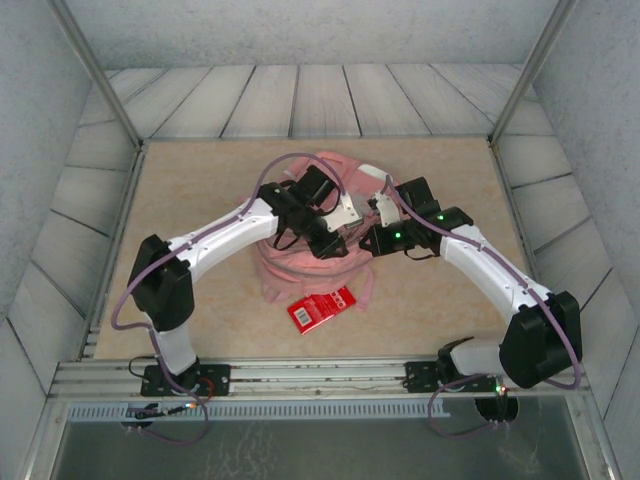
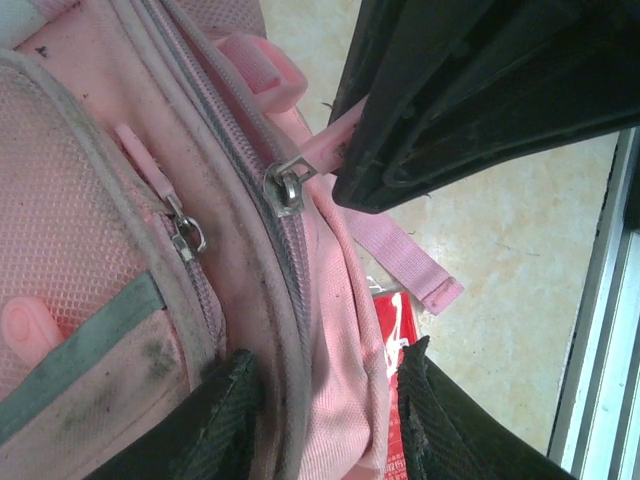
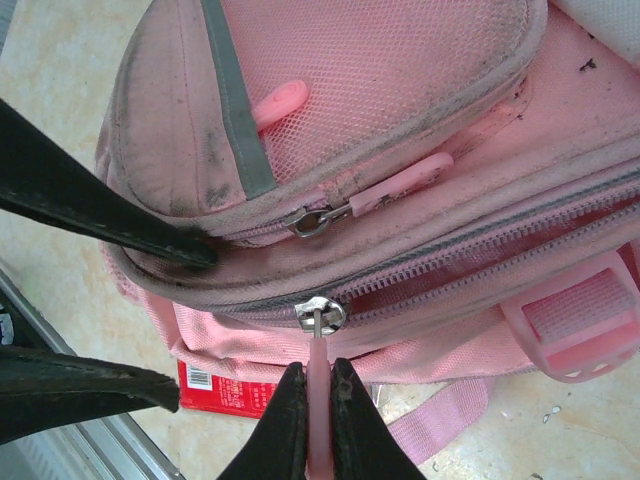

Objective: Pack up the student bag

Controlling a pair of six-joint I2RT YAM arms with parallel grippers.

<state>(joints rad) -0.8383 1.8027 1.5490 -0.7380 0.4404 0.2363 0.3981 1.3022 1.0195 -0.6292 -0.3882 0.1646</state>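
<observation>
Mostly arm-hidden: student bag (image 1: 285,268). Red box (image 3: 225,392) in front of it. Right gripper (image 3: 320,375) pinches the zipper pull (image 3: 318,350); left gripper (image 2: 330,355), part-open, straddles the bag's edge, hold unclear.

readable text: none | student bag (image 3: 400,90): no lettering to make out | red packet (image 1: 322,307), near edge of the table (image 1: 180,220): white print, too small and blurred to read
</observation>
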